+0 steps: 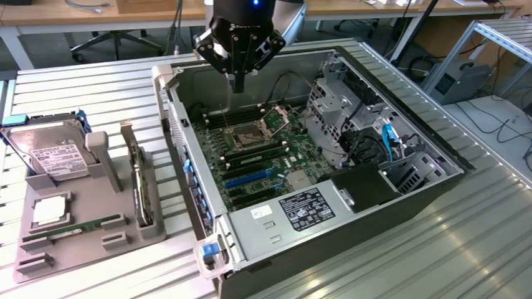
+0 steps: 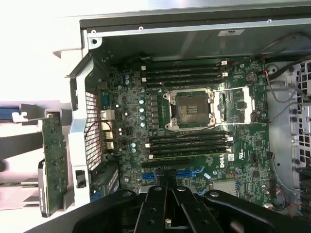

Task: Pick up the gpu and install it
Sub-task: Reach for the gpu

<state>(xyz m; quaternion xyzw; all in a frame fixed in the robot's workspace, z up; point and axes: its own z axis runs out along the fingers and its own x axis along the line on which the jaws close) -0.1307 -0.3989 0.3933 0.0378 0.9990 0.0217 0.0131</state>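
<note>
Closed, empty black pincer [image 1: 238,84] hangs over the open grey computer box [image 1: 187,87] with a green board [image 1: 258,156] inside.
The gpu [image 1: 139,180], a thin brownish card with a silver metal end, stands on its edge in the grey holder [image 1: 83,255], on the exterior view's left of the box, well apart from the pincer. Its long side runs near to far. A silver hard drive [image 1: 50,152] and a green stick [image 1: 75,229] share the holder.

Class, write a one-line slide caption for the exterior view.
Shut pincer hangs over the open computer case; the gpu stands in its grey holder.
</note>
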